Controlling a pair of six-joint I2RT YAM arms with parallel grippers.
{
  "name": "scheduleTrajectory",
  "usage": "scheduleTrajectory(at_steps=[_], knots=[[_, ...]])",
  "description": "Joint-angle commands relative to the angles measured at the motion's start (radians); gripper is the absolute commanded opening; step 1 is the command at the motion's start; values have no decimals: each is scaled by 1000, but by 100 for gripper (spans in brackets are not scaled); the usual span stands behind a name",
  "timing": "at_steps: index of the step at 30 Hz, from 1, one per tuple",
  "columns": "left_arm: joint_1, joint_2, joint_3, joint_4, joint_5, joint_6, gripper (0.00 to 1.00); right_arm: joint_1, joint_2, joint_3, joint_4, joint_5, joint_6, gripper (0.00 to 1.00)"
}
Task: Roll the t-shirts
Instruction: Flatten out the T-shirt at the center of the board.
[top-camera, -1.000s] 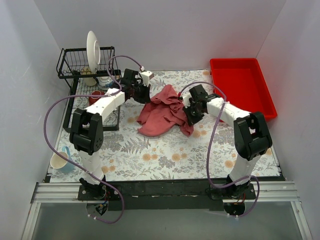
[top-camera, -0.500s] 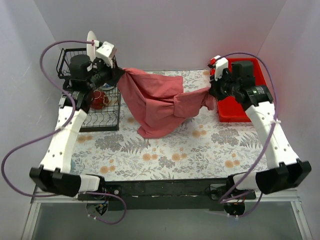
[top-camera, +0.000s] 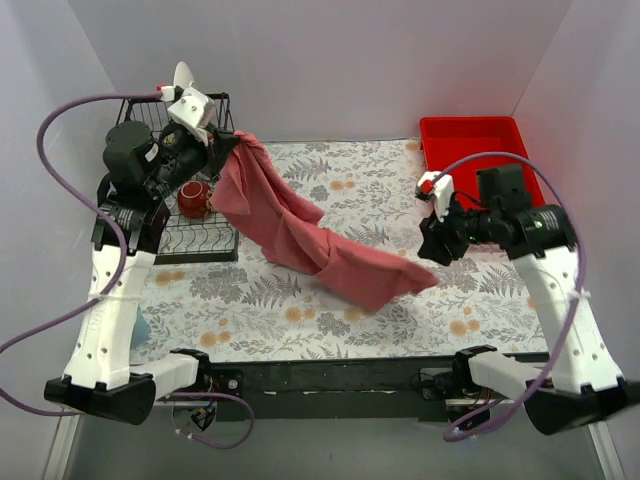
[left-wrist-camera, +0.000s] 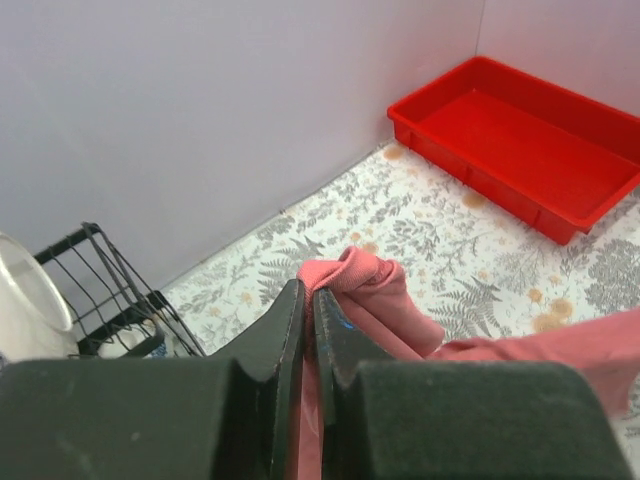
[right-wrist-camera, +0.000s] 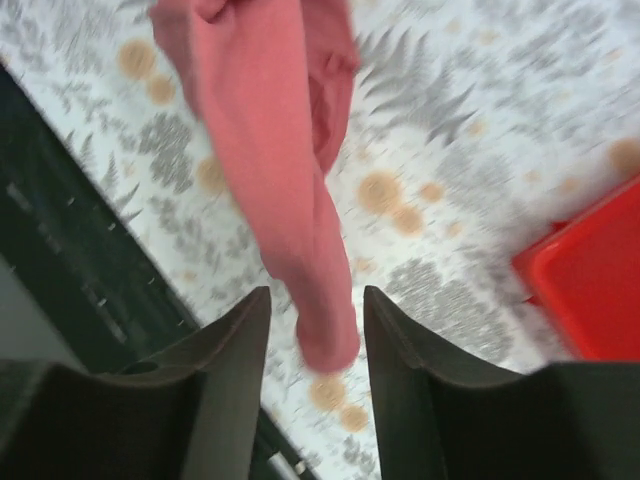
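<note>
We see the left gripper (top-camera: 222, 152) raised at the far left, just beside the upper corner of the dish rack (top-camera: 200, 240). Its fingers are pressed together on a bunched corner of the t-shirt (top-camera: 300, 225). From that pinch the cloth hangs down and runs diagonally across the floral table (top-camera: 300, 330) toward the right. Its low end hangs over the cover, well back from the black strip along the front edge.

The right gripper (top-camera: 432, 240) hovers above that low end with its fingers spread. In the blurred wrist view we see the cloth through the gap, and no finger appears to touch it.

Open floral cover shows on the far side of the shirt, between the rack and the red tray (top-camera: 480, 155). More of it shows on the near left, in front of the rack. Plain walls close the space on the left, far and right sides. The left arm stands close to the left wall and the right arm leans in from the near right.

The red tray sits in the far right corner, against both walls, and its bare red floor is in view. The black wire dish rack stands in the far left corner. It holds a white plate (top-camera: 183, 78) upright on its upper tier, and a dark red vessel (top-camera: 195, 198) lower down, just beside the hanging cloth.
</note>
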Motion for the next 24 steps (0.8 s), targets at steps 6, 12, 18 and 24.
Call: scheduleTrajectory(at_steps=[6,12,18,24], knots=[[2,-4,-196,-62,67,84,0,3,237,7,77,-27,49,57],[4,-95,-407,-174,78,126,0,41,459,-16,192,-23,70,59],[2,-55,-440,-243,46,153,0,257,558,-55,146,-47,-295,89],[2,20,-428,-193,40,37,9,449,287,-382,413,7,-492,82]])
